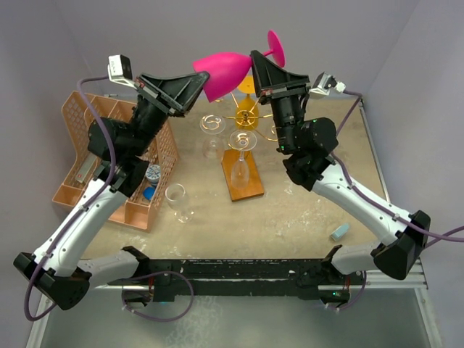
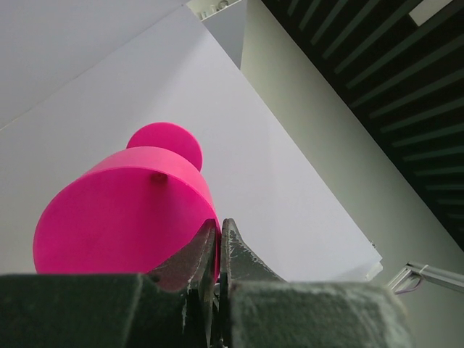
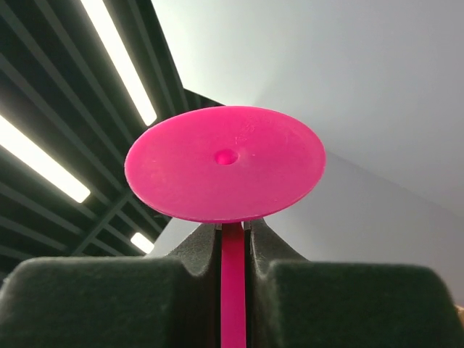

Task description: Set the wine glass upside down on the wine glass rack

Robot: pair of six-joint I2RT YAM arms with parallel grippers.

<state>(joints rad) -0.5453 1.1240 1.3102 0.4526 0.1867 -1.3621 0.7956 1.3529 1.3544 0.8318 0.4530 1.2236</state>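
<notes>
A bright pink wine glass hangs in the air on its side, above the far part of the desk, carried between two robot arms. The left gripper is pressed together on the rim of the bowl. The right gripper pinches the thin stem just below the round foot; its wrist view shows a finger hard against each side of the stem. Below stands the wine glass rack, gold wire on a wooden base, already bearing clear glasses.

This looks like a handover from the left arm to the right. Next, the left gripper likely has to let go. The right arm would then turn the bowl mouth-down and slide the stem into a free curled arm.
</notes>
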